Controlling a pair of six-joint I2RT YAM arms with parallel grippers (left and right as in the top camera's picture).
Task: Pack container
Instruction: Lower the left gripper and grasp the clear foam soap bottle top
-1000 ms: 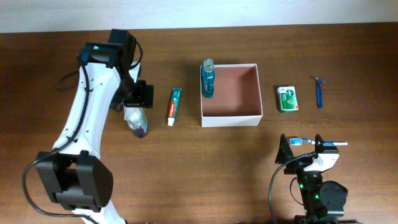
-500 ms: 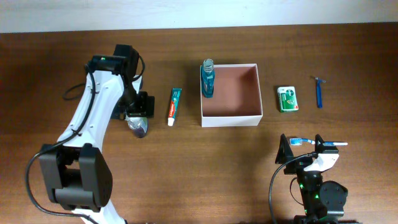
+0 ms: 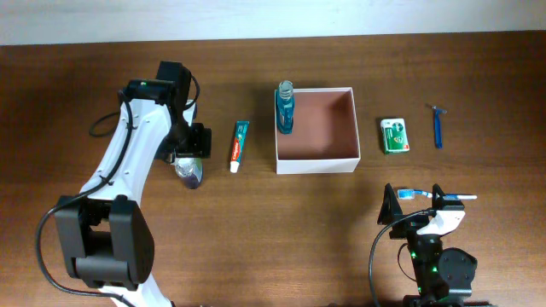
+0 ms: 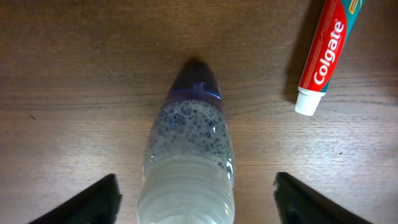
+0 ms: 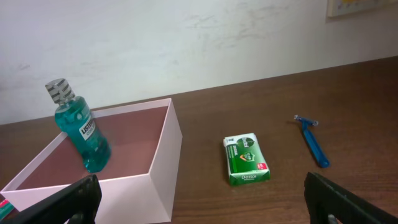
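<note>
Left tool (image 4: 196, 194) has shifted over the bottle (image 4: 186, 140) – closing – container (image 3: 317, 163) well apart, beyond toothpaste (image 3: 240, 141).

Reads "Colgate" in white letters along the red band of the toothpaste tube (image 4: 326, 53), at two o'clock in the left wrist view. Shows "LISTERINE" running up the label of the blue mouthwash bottle (image 5: 81, 127), at nine o'clock in the right wrist view, standing inside the container (image 5: 163, 186). Carries white lettering on the green pack (image 5: 247, 160) at four o'clock there, too small to make out.
</note>
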